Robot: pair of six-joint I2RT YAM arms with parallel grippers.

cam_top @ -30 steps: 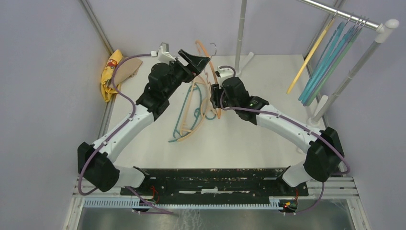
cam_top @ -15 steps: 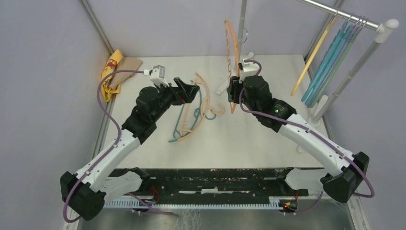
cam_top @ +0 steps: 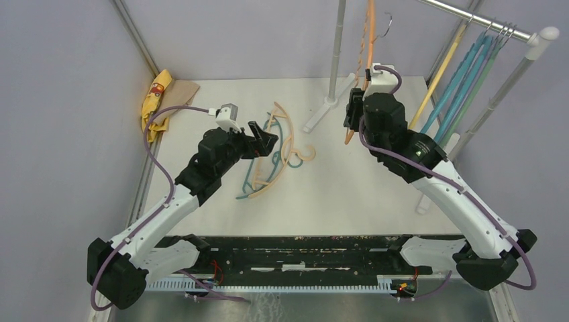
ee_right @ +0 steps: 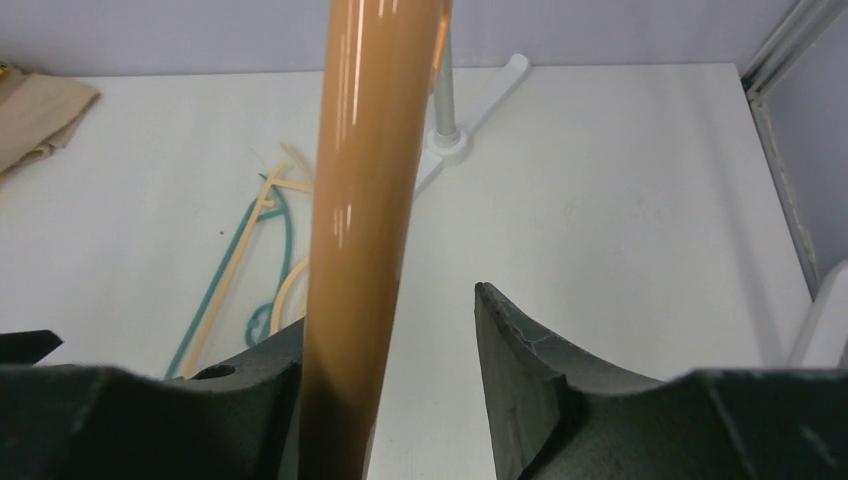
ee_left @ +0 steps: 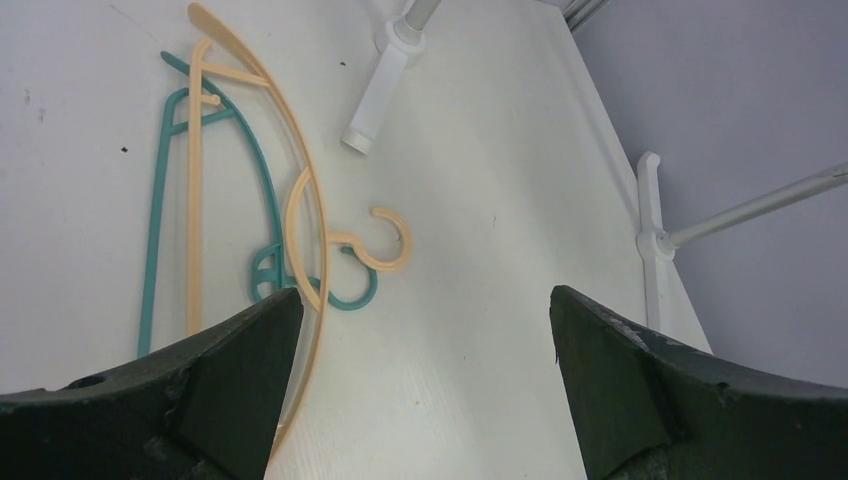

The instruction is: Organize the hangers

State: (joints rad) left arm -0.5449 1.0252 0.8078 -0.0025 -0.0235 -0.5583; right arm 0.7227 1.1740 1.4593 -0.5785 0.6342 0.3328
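**Item in hand.** The orange hanger (cam_top: pixel 366 40) stands nearly upright, lifted well above the tabletop (cam_top: pixel 349 194) at about 1 o'clock. Its metal hook (cam_top: pixel 388 19) juts out to the right. The right claw (cam_top: pixel 352 111) grips it by the lower part of the bar. In the wrist view the bar lies against one finger, with the jaws partly closed on it.

**Step, as judged.** The hanger is on its way to the rail (cam_top: pixel 470 15) at 2 o'clock and is not yet hooked.
- Turn the hook to face the rail, and lift it over the bar before lowering.
- Choose the bare stretch on the 9 o'clock side of the hung hangers (cam_top: pixel 463 74).
- Release only once the hook is seated.
- Risk: the thin bar may pivot in the grip, and the rack's post (cam_top: pixel 337 47) stands close beside the path.

**Remaining stock.** The loose hangers (cam_top: pixel 272 157), teal and tan, lie overlapped near the centre, toward 11 o'clock. The left claw (ee_left: pixel 425 300) hovers over them with its jaws spread wide and nothing in them.

**Surface and room.** The tabletop is white, flat and faintly speckled. A yellow-and-tan cloth (cam_top: pixel 156 100) lies crumpled in the 10 o'clock corner. Plain lilac-grey walls (cam_top: pixel 235 33) enclose the cell.
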